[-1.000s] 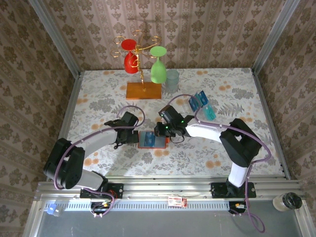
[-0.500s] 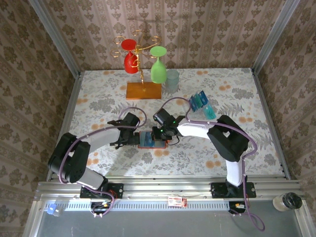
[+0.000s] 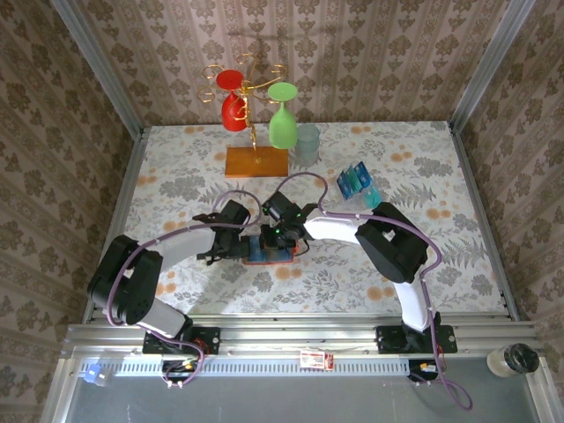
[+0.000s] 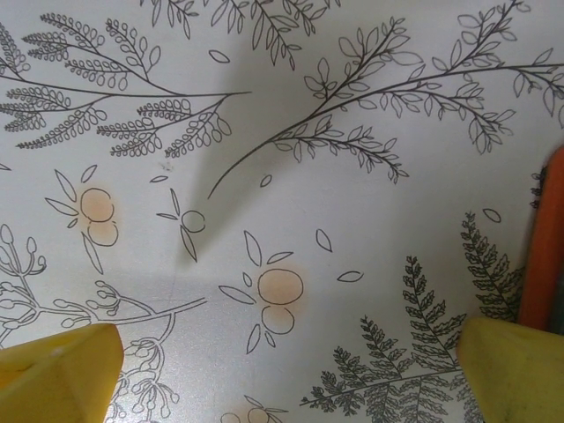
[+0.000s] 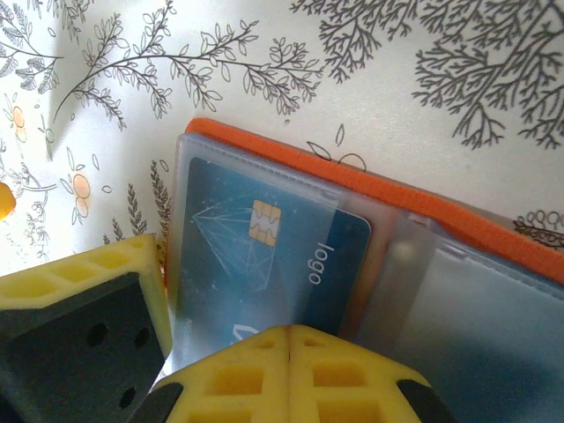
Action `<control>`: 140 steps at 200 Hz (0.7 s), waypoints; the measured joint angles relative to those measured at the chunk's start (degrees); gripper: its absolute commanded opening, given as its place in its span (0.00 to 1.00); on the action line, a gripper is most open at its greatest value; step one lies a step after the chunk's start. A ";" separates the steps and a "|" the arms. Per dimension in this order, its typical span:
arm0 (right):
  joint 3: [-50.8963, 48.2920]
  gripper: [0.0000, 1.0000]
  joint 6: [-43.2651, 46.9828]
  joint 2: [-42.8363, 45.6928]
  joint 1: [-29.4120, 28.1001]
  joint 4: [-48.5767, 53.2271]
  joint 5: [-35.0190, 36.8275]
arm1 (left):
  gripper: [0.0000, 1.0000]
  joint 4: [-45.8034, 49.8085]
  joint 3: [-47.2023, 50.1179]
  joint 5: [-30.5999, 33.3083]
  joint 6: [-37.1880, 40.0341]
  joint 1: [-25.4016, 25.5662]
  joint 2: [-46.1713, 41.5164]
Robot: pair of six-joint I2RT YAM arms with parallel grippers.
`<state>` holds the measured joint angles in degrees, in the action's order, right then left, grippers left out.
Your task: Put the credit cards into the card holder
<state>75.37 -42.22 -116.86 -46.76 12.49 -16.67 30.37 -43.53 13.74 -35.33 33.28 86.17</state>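
The orange card holder (image 3: 269, 256) lies open on the table between both grippers. In the right wrist view a blue credit card (image 5: 264, 256) with a gold chip sits inside a translucent pocket of the card holder (image 5: 370, 189). My right gripper (image 5: 289, 339) is shut, its joined tips at the card's near edge, gripping nothing. From above, the right gripper (image 3: 278, 236) hovers over the holder's middle. My left gripper (image 4: 282, 370) is open over bare cloth, its right finger (image 4: 515, 366) next to the holder's orange edge (image 4: 545, 238). More credit cards (image 3: 355, 182) stand at the back right.
A wooden-based stand (image 3: 256, 163) with a red and a green glass hanging on it is at the back, with a clear cup (image 3: 307, 141) beside it. Patterned walls close in the table on three sides. A left gripper finger (image 5: 97, 273) sits at the holder's left edge.
My right arm has swung left, bringing its gripper over the card holder, and the jaws have closed the last bit. The left gripper has stayed open beside the holder.
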 measured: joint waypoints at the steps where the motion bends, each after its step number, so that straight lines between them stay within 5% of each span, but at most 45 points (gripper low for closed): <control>1: 0.00 0.04 0.00 0.00 0.00 0.00 -0.02 | 1.00 0.00 0.00 0.00 0.00 0.00 0.00; 140: -4.76 0.05 -1.51 6.75 0.00 1.09 1.84 | 1.00 2.51 0.00 -0.20 0.02 -3.39 -5.40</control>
<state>70.61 -43.72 -110.10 -46.76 13.58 -14.83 32.88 -43.53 13.54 -35.31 29.89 80.77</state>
